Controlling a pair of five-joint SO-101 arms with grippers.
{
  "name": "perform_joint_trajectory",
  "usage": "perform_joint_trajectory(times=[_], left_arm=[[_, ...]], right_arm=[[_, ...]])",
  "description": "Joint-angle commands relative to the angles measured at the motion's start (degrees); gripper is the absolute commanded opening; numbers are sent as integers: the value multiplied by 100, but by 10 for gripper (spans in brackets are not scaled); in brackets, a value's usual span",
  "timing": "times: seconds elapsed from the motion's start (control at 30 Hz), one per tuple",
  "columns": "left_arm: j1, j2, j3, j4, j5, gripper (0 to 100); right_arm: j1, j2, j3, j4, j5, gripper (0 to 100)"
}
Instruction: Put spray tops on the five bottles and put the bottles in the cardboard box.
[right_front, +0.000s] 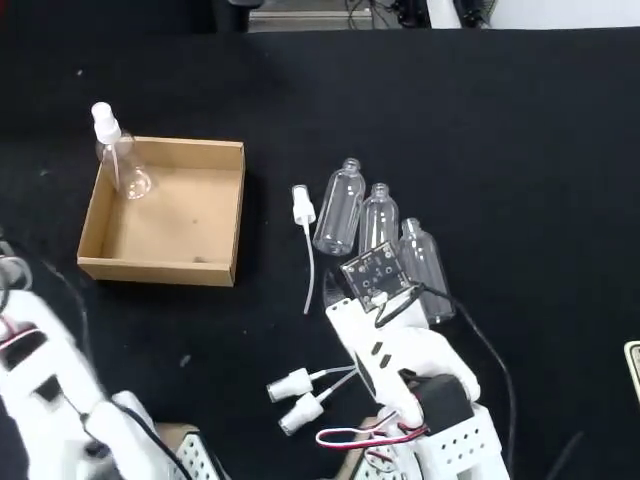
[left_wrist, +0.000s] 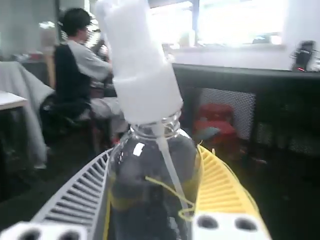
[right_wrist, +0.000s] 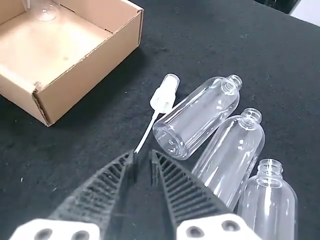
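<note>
My left gripper (left_wrist: 152, 155) is shut on a clear bottle (left_wrist: 150, 185) that carries a white spray top (left_wrist: 137, 70); this bottle is out of the high camera's view. Another topped bottle (right_front: 120, 160) stands in the far left corner of the cardboard box (right_front: 235, 215). Three topless bottles (right_front: 378, 222) lie side by side at mid table. A spray top (right_wrist: 164, 96) with its long tube lies beside them. My right gripper (right_wrist: 142, 156) hovers at the tube's free end, jaws all but shut, nothing between them.
Two more spray tops (right_front: 290, 385) lie close together near the right arm's base (right_front: 440, 420). The box's near wall (right_wrist: 85, 75) stands a little way from the right gripper. Bare black cloth stretches to the right of the bottles.
</note>
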Motion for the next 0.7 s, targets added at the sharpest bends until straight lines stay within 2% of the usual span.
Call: perform_joint_trajectory(times=[0.0,0.1,0.23,0.37,0.53,0.67], left_arm=[[831,-1143,154,826,0,30],[1622,-1890,576,1090,0,30],[2703,-2769,1209,1108,-35,30],[3591,-3270,1552,1116,-44,30],[4400,-3288,1587,1116,-44,30],[4743,-3262,1560,1125,-44,30]], right_arm=[[-35,-110,-119,9,-35,25],[26,-110,-119,9,-35,25],[378,-110,-127,0,-35,25],[396,-110,-119,-9,-35,25],[396,-110,-84,-97,-35,25],[396,-110,-84,-88,-35,25]])
